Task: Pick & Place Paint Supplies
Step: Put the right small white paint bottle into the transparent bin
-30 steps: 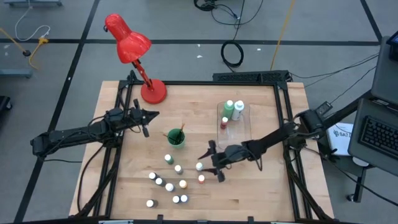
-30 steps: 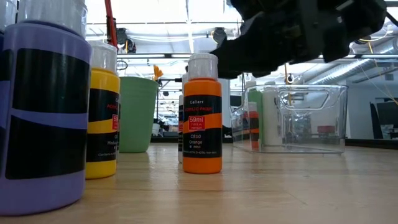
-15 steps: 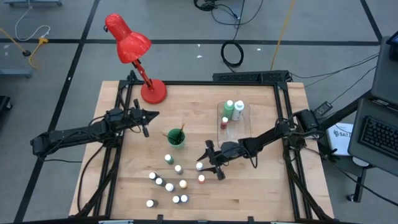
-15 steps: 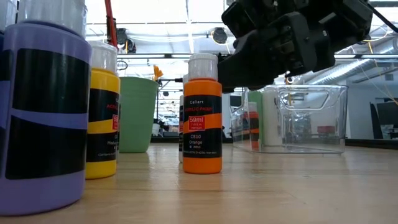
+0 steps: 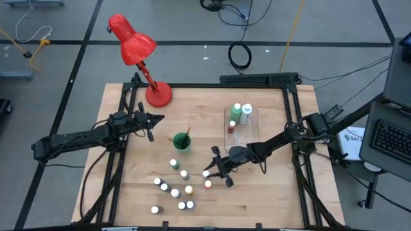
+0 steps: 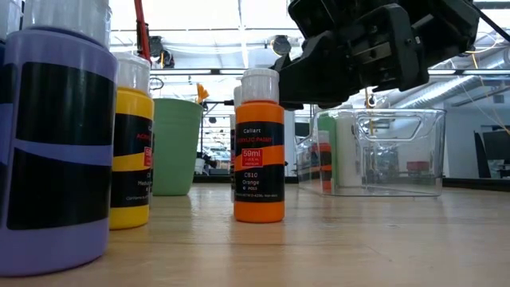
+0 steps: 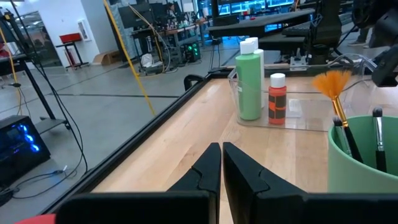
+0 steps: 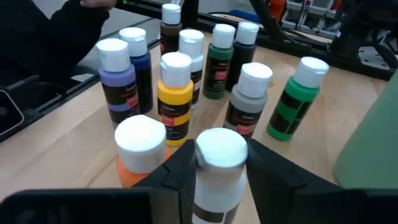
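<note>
**Closing on a white-capped bottle in a crowded cluster**

Wooden worktop (image 5: pixel 270 192), seen from above: the right end effector (image 5: pixel 217 168) sits at the bottle cluster's right edge; the left end effector (image 5: pixel 149 120) waits far left, shut.

Right wrist view: fingers narrowly flank the white-capped bottle (image 8: pixel 219 163). The orange bottle (image 8: pixel 139 149) stands just beside it and could topple.

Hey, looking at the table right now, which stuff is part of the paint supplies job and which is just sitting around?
Part of the job:
- small paint bottles, clustered at the table's front
- white-capped bottle between the right gripper's fingers
- taller bottles in the clear tray
- paintbrushes in the green cup

Just there:
- red desk lamp
- coiled cable on the floor
</note>
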